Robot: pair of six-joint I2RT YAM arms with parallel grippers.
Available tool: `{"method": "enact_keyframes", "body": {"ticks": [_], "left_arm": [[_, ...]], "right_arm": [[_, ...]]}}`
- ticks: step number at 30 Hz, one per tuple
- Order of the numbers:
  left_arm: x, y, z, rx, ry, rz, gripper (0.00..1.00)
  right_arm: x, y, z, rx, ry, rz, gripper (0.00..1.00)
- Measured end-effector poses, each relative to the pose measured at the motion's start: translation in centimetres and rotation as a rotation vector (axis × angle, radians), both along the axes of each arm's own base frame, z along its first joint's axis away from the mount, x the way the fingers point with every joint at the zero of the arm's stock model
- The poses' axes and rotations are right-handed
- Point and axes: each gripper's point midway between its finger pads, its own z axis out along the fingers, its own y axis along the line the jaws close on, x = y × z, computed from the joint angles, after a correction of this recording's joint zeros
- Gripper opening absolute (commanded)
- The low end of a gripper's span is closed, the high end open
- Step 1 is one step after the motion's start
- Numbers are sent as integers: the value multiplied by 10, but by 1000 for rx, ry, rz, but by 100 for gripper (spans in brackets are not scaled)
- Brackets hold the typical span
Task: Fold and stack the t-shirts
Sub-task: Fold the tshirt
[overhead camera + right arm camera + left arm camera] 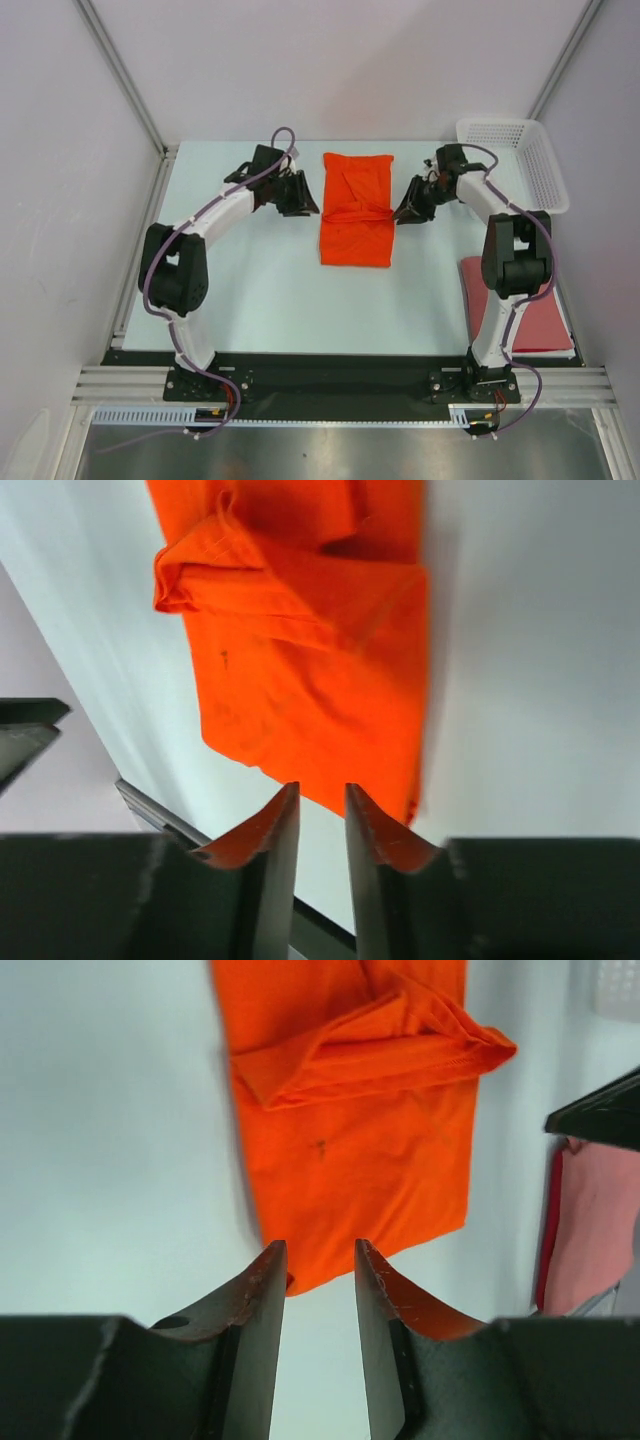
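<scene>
Orange shirt (356, 210) lies in the middle of the bench (260, 290), folded into a long strip with its sleeves tucked across, which looks narrow enough for one more fold end to end. Left arm (215, 215) hangs just beside its left edge and right arm (500, 215) just beside its right, flanking it evenly, likely so both can take matching corners. Left jaws stand apart with nothing between them, and right jaws likewise, gap empty. Brick-red shirt (548, 318) lies at the near right edge under the right arm, well apart, seemingly waiting for the stack.
</scene>
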Motion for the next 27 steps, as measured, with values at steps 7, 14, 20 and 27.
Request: {"method": "enact_keyframes", "body": {"ticks": [7, 14, 20, 27], "left_arm": [[-13, -56, -40, -61, 49, -58, 37], [1, -68, -86, -49, 118, -1, 36], [14, -68, -72, -52, 62, 19, 37], [16, -74, -56, -72, 20, 8, 39]], "right_arm": [[-6, 60, -29, -29, -32, 32, 29], [19, 78, -60, -122, -60, -12, 30], [93, 69, -45, -155, -174, -96, 31], [168, 59, 18, -117, -339, -158, 38]]}}
